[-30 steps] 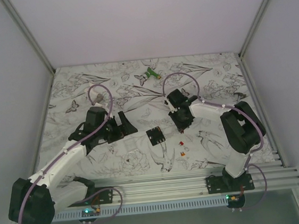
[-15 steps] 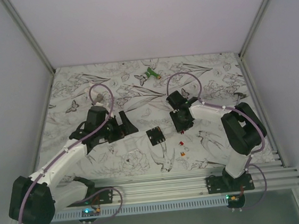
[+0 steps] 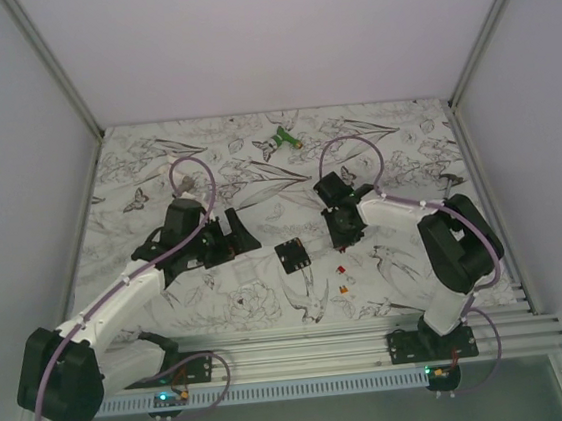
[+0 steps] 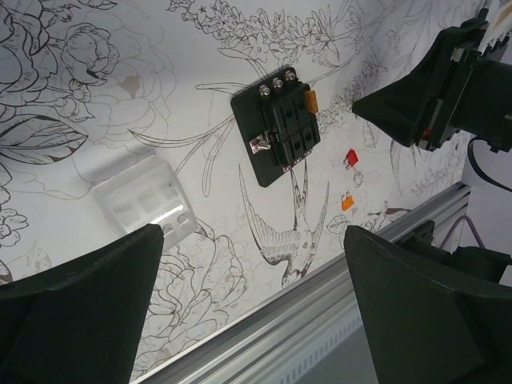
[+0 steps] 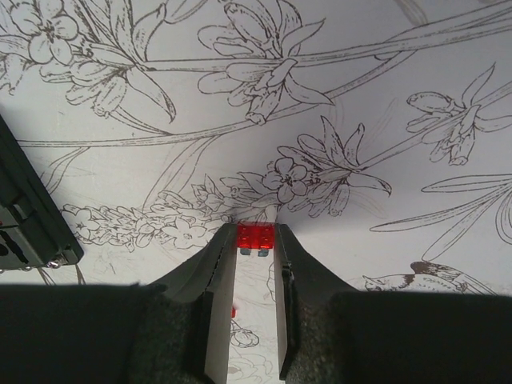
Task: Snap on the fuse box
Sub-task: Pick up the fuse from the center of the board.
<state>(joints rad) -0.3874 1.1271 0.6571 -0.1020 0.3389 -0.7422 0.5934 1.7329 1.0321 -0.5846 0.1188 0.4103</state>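
Right jaws pinch red fuse (image 5: 257,237), barely seen overhead.

Right wrist view crops the fuse box (image 5: 32,216).

The counter (image 3: 155,163) was covered by a white sheet printed with black line drawings of flowers, butterflies and birds. Plain pale walls enclosed it on three sides: a back wall (image 3: 272,30), a left wall (image 3: 8,199) and a right wall (image 3: 550,142). Metal corner posts (image 3: 52,64) marked the rear joints. A ribbed aluminium rail (image 3: 305,347) ran along the near edge. Lighting was even and diffuse, with soft shadows
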